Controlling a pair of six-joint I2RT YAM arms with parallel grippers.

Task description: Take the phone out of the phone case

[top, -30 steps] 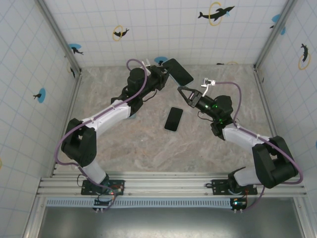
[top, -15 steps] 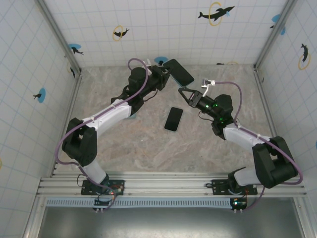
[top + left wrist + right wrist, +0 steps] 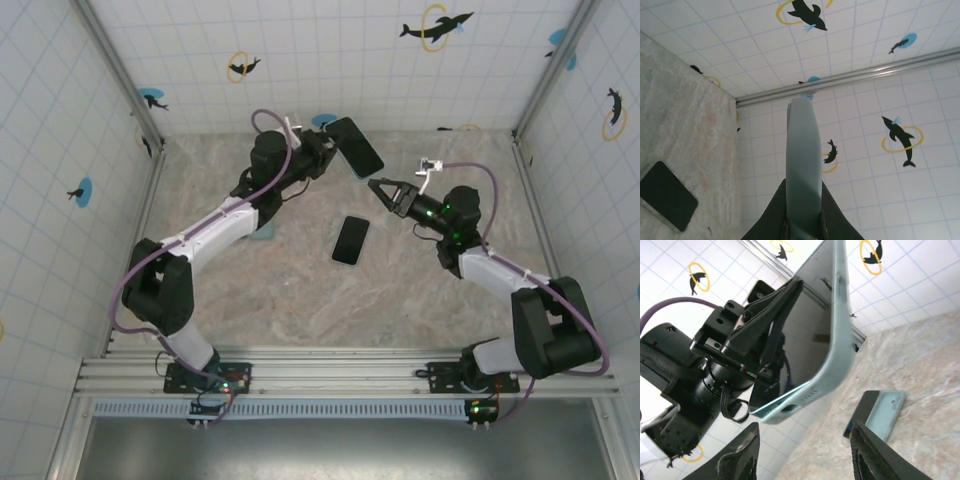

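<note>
Left jaws: clenched on one end of the phone case point(image 3: 357, 147); left gripper point(image 3: 328, 156) is raised over the far side of the tabletop point(image 3: 300, 290)
Right jaws: spread apart, gripping nothing; right gripper point(image 3: 381, 187) points toward the case, near it but not touching
Phone case: light blue rim, dark glossy face; held tilted in the air
Phone point(image 3: 350, 240): black; still sits inside the case, held above the marbled tabletop

Setting: lab robot test cell. Marble-pattern tabletop point(image 3: 300, 290) is boxed in by white gridded walls point(image 3: 330, 60) carrying dolphin stickers point(image 3: 436, 27). Aluminium corner posts point(image 3: 120, 70) frame it; arm bases point(image 3: 195, 378) are bolted to an extruded rail point(image 3: 340, 372).
</note>
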